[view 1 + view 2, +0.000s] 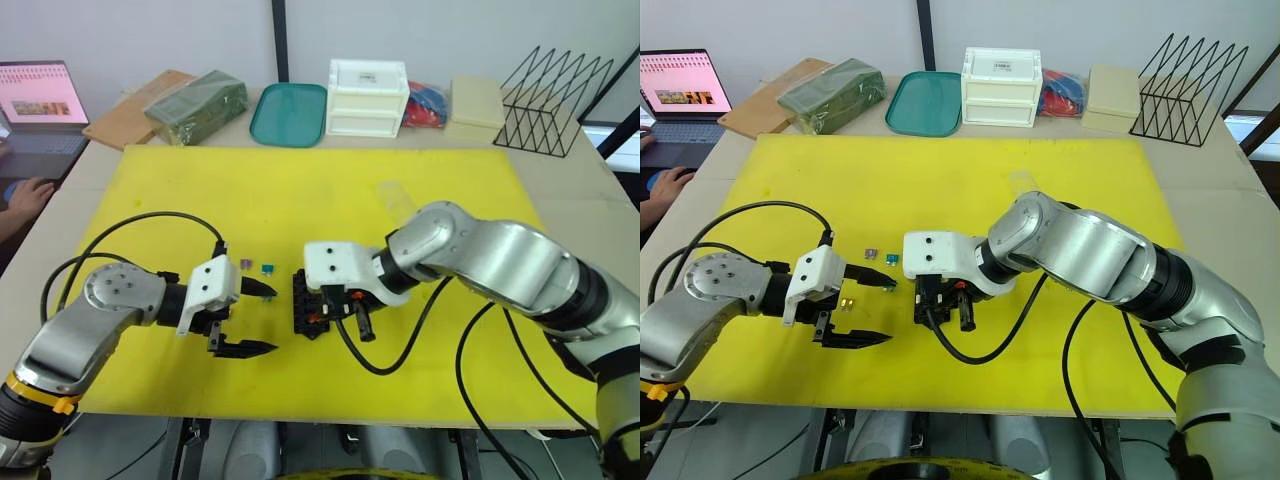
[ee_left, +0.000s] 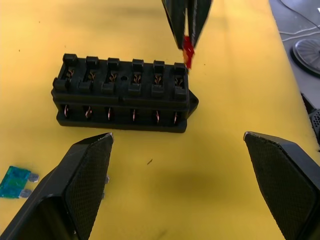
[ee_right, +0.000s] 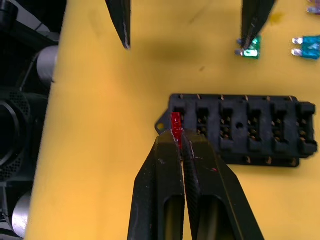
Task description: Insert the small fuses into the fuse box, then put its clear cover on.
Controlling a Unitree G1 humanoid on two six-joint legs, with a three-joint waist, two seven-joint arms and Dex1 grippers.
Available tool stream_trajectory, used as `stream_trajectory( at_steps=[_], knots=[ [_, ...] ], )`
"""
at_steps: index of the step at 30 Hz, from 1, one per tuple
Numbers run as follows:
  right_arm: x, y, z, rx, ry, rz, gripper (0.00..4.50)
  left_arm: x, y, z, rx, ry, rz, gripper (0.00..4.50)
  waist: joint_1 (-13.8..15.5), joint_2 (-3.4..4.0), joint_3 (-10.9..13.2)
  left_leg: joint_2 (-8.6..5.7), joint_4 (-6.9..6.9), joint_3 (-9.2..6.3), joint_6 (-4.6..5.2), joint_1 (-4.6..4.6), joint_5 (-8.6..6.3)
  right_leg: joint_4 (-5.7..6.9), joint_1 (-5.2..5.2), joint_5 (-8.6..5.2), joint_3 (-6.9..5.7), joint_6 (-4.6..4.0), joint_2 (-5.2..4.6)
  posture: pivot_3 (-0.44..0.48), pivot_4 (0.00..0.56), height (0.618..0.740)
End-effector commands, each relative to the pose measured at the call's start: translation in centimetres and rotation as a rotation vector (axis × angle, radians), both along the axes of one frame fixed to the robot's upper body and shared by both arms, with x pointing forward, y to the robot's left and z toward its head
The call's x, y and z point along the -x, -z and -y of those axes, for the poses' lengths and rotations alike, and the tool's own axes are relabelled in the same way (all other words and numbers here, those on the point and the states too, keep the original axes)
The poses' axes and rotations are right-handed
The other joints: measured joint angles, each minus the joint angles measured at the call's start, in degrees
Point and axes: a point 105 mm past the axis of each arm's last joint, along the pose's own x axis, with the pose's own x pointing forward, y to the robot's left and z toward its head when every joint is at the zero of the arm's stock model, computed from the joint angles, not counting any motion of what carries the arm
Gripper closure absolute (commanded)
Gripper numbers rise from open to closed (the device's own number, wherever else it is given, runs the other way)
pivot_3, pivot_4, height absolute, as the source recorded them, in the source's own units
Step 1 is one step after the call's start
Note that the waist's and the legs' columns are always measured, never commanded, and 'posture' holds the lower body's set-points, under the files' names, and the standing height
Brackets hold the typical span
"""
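Fuse box (image 2: 122,95), black, on the yellow mat (image 1: 320,190) near centre, slots all empty. Right gripper (image 3: 177,137) at the box's end slot, fingers clamped together on the red fuse (image 3: 176,125), poised just above that corner. Left gripper (image 1: 262,318) at 9 o'clock of the box, fingers spread wide, holding nothing. Teal fuse (image 3: 311,46) and green fuse (image 3: 251,50) flat on the mat, beside the box, at 10 o'clock. Purple fuse (image 1: 246,263) just beyond the teal one.

black fuse box (image 3: 240,131); red fuse (image 3: 176,125); teal fuse (image 2: 15,181); green fuse (image 3: 251,49); yellow mat (image 1: 320,190).
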Motion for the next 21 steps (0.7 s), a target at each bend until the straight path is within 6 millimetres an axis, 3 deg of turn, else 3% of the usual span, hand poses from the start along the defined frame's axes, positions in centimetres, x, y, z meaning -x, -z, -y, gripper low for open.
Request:
stream_trajectory(
  at_steps=[1, 21],
  knots=[
    [-0.04, -1.26, -0.70, -0.027, -0.013, 0.034, 4.50, -0.02, -0.56, 0.42, 0.007, 0.016, 0.038, 0.03, -0.05, 0.00, 0.00, 0.00, 0.00, 0.00, 0.00, 0.00, 0.00, 0.01, 0.00, 0.00, 0.00, 0.00, 0.00, 0.000, 0.150, 0.740],
    [-0.21, -0.65, -0.72, 0.010, 0.000, 0.029, 4.50, -0.08, -0.39, 0.75, 0.011, 0.014, 0.049, 0.03, -0.06, 0.00, 0.00, 0.00, 0.00, 0.00, 0.00, 0.01, 0.00, 0.02, 0.01, 0.00, -0.01, 0.00, -0.01, 0.000, 0.150, 0.740]
  ],
)
